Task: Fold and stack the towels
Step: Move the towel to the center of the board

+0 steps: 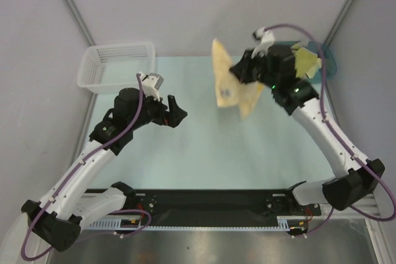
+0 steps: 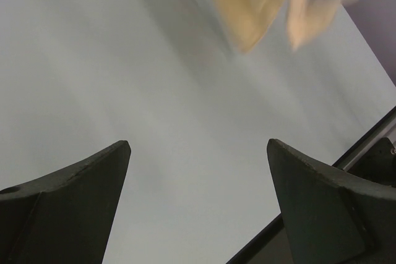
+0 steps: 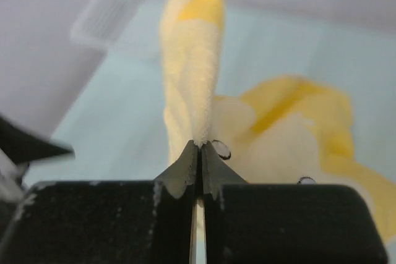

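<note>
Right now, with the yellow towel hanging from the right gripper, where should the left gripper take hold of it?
Probably the lower hanging corner of the yellow towel, coming from the left. The right gripper pinches it higher up, so that corner dangles free, facing the open left gripper.

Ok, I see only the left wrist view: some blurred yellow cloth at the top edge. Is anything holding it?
Observer: Yes, the right gripper is shut on the yellow towel, pinching a fold.
Operator: Does it lie on the table?
Observer: Mostly no. In the top view it hangs from the gripper; whether its lower edge touches the table, I cannot tell.
Operator: Is there any container nearby?
Observer: A white basket stands at the far left corner of the table.
</note>
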You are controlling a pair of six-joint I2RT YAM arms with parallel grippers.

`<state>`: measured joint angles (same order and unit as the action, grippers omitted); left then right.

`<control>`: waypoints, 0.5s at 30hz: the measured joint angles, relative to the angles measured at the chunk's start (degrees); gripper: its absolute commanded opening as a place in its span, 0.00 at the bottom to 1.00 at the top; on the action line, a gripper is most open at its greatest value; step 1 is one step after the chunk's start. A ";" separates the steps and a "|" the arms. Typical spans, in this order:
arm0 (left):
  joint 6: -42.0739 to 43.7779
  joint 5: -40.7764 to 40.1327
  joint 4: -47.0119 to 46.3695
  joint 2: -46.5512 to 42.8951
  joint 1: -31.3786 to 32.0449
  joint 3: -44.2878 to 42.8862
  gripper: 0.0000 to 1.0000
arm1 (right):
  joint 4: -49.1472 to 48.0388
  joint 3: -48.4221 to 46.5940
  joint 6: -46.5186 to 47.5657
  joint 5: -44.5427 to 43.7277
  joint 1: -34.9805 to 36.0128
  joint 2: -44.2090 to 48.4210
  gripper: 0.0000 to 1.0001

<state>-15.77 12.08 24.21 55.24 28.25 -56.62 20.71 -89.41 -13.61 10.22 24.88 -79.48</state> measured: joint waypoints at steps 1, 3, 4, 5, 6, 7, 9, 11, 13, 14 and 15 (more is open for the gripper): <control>-0.46 -0.52 0.61 -0.50 0.00 0.15 1.00 | 0.24 5.84 -1.27 -0.28 2.71 1.68 0.01; -1.36 -1.51 1.29 -1.53 0.00 1.09 1.00 | -1.25 17.57 -4.13 -0.87 8.48 2.91 0.02; -1.99 -1.86 1.88 -2.01 0.00 1.77 1.00 | -1.40 22.40 -5.44 -1.14 10.93 2.75 0.05; -2.43 -2.10 2.38 -2.25 0.00 2.34 1.00 | -1.20 27.15 -6.80 -1.62 13.27 2.14 0.07; -3.15 -2.54 2.78 -2.45 0.00 3.13 0.99 | -0.76 30.95 -7.91 -1.81 15.19 1.42 0.09; -3.91 -2.93 3.32 -2.51 0.00 3.96 0.99 | 0.55 34.56 -9.07 -2.25 16.74 0.52 0.13; -5.42 -3.13 3.89 -2.43 0.00 5.79 0.99 | 2.23 36.30 -9.92 -2.54 18.45 -0.07 0.17; -6.84 -2.93 4.07 -2.23 0.00 7.48 0.99 | 4.02 36.65 -10.47 -3.61 18.91 -0.13 0.28; -8.09 -2.62 4.04 -1.51 0.00 8.46 0.99 | 4.83 36.15 -10.43 -4.50 18.91 0.04 0.39; -8.83 -2.36 3.85 -0.74 0.00 8.76 0.99 | 5.35 35.89 -10.47 -4.57 18.91 0.15 0.42; -9.44 -2.14 3.45 0.07 0.00 8.94 0.99 | 5.90 35.65 -10.36 -4.61 18.86 0.35 0.45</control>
<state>-25.21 9.93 27.66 55.31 28.25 -47.68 26.61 -53.76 -23.97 5.61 43.75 -79.13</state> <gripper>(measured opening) 0.989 0.392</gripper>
